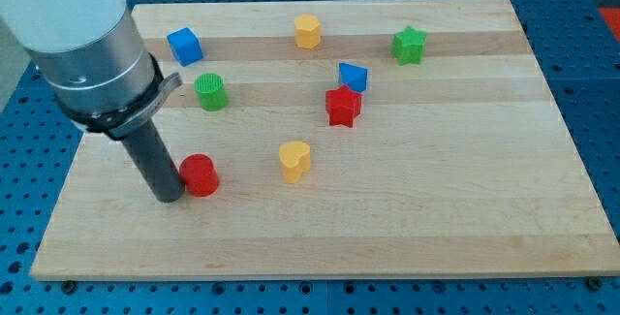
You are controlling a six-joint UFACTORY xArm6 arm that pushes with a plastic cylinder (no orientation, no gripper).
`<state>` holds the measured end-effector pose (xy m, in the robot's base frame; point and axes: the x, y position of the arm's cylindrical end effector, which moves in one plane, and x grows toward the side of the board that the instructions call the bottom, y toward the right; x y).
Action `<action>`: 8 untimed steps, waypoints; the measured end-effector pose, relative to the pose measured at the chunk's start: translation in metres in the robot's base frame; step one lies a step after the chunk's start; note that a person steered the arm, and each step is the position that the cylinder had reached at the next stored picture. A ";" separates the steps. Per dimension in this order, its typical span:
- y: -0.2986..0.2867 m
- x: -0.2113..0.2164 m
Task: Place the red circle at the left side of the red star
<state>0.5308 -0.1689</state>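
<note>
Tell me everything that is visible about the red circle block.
The red circle is a short, upright cylinder with a flat round top, plain matte red, like painted wood or plastic. It stands on the wooden board in its lower-left part, far left and below the red star. My tip is against its left side; nothing else touches it.

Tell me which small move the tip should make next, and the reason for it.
Probably a short push toward the view's right and slightly up. My tip sits against the view's left side of the red circle block, and the red star block lies up and to the right. The yellow heart-shaped block stands near that path, so keep above it.
</note>
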 end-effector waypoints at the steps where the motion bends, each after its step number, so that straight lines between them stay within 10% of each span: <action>1: 0.003 -0.007; 8: 0.055 -0.015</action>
<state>0.5154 -0.1134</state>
